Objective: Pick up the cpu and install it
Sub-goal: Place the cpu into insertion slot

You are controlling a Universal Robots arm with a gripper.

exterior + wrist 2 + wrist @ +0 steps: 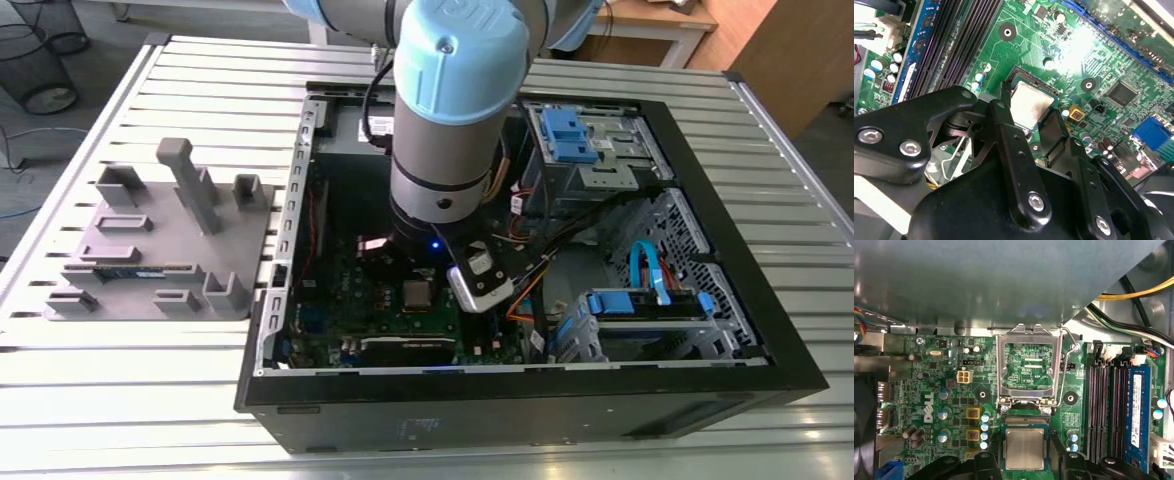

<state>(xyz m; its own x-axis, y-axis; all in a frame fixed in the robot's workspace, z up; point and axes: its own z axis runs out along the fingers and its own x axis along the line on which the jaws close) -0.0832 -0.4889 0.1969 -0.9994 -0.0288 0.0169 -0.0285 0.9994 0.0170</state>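
Exterior view: the arm (447,120) reaches down into an open computer case (534,395) lying on a slatted table (134,400). A grey tray (160,250) sits on the table outside the case, on the exterior view's left. The cpu (416,293) shows as a small silver square over the motherboard (350,318), just below the arm's wrist. Second wrist view: the claw (1029,107) is spread, its black fingers (1004,125) standing one on each side of the cpu (1031,104), which they hold just above its socket (1026,75). First wrist view: the cpu (1025,449) is held between the fingers over the socket, not yet seated. The metal frame (1028,365) of the socket is hinged up, off the chip. Memory slots (1104,405) run beside it, one holding a blue memory stick (1136,410).
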